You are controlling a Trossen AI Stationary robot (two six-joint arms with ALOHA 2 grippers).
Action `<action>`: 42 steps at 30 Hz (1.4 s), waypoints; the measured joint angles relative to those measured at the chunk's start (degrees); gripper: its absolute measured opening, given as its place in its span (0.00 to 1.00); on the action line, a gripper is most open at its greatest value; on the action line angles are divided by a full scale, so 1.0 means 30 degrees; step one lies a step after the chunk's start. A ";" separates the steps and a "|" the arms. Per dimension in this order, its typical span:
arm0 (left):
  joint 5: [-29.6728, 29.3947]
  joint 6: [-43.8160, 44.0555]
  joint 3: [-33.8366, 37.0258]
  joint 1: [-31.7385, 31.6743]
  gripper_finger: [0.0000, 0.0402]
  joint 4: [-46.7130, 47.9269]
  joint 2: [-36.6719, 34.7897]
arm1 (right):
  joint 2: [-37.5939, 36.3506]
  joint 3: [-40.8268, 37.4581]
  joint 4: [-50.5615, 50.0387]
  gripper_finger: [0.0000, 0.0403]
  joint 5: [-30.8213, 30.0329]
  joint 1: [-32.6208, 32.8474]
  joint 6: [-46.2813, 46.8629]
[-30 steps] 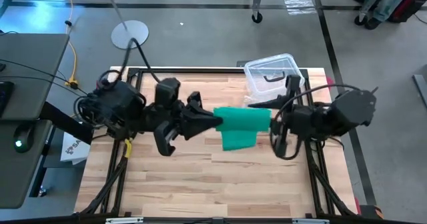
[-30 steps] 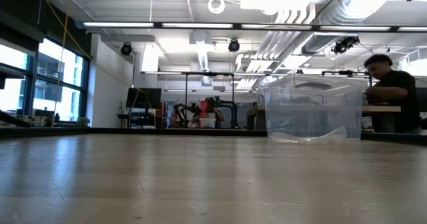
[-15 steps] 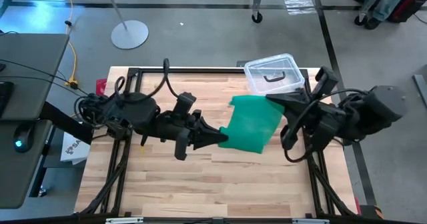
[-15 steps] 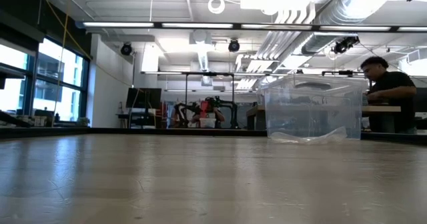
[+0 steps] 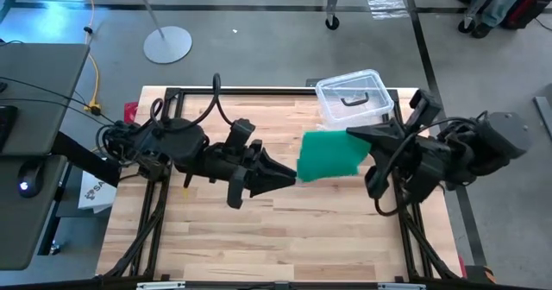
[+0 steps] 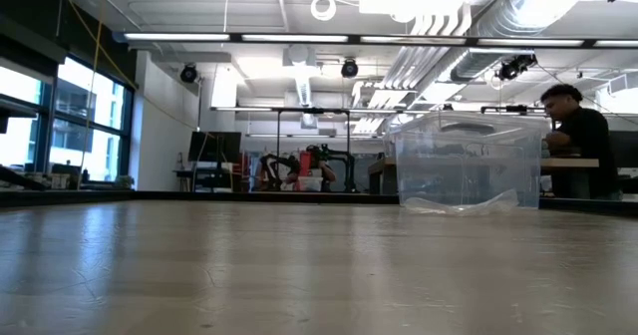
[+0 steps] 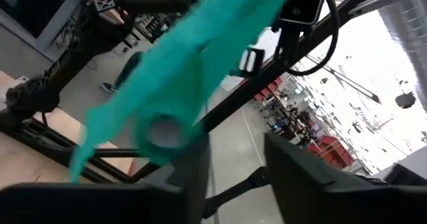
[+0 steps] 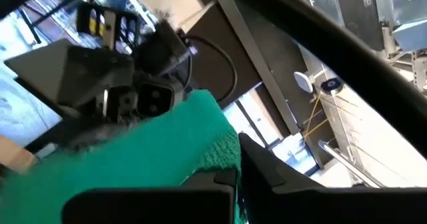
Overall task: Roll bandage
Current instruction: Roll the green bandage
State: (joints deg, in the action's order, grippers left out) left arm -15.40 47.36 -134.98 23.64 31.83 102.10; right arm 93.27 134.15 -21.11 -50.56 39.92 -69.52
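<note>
Green stretchy bandage (image 5: 329, 154) hangs from your clamped right gripper (image 5: 355, 135); your left gripper (image 5: 289, 174) gapes; low view misses both.

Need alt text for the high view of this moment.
Seen from above, the right hand grips a green bandage above a wooden table; the left hand sits just off its other edge. A clear box stands behind.

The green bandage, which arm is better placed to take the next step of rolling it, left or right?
Probably the left. The right gripper is shut on the bandage, holding it up off the table. The left gripper has its fingers apart just short of the hanging edge, free to regrasp it.
</note>
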 joint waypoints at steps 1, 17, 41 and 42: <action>-0.0020 -0.0092 0.0000 -0.0038 0.39 0.0000 0.0000 | 0.0000 0.0000 0.0053 0.00 0.0008 0.0042 0.0007; -0.0567 -0.8104 0.0000 0.0477 0.57 0.1742 0.0100 | -0.0080 0.0015 0.0579 0.00 -0.1023 0.0250 0.1443; -0.7316 -2.5112 0.0000 0.0905 0.56 -0.7219 0.2951 | -0.0904 0.0015 0.3631 0.00 -0.0412 0.0250 0.6208; -0.7147 -2.5435 0.0007 0.0881 0.56 -0.7437 0.3016 | -0.0960 0.0015 0.3692 0.00 -0.0269 0.0250 0.6478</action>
State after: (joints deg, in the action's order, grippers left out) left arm -36.84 -28.94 -134.96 26.28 9.52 111.15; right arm 90.39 134.19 -10.03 -51.37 40.66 -50.08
